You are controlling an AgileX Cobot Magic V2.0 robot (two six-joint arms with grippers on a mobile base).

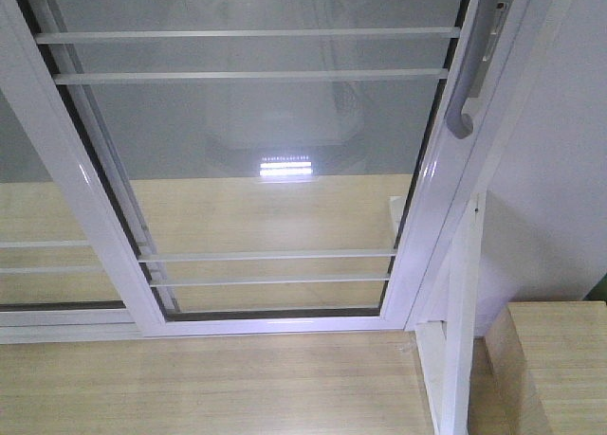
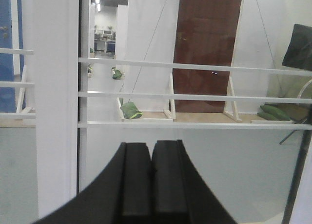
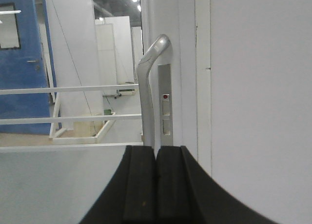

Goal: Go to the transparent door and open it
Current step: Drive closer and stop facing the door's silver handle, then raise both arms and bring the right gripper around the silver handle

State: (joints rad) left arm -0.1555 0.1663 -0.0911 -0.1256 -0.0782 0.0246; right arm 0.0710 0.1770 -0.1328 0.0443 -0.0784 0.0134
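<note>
The transparent door (image 1: 275,151) fills the front view: clear glass in a glossy white frame with thin white horizontal bars. Its curved grey pull handle (image 1: 471,84) sits on the right stile. In the right wrist view the handle (image 3: 148,87) stands straight ahead, just beyond my right gripper (image 3: 156,148), whose black jaws are pressed together and empty. In the left wrist view my left gripper (image 2: 151,145) is also shut and empty, facing the barred glass (image 2: 195,94) beside a white stile (image 2: 56,102). Neither gripper shows in the front view.
A second barred glass panel (image 1: 47,255) overlaps behind on the left. A white post frame (image 1: 460,340) and a light wooden box (image 1: 555,364) stand at the lower right. A white wall (image 3: 258,87) lies right of the handle. Wooden floor (image 1: 209,383) runs below.
</note>
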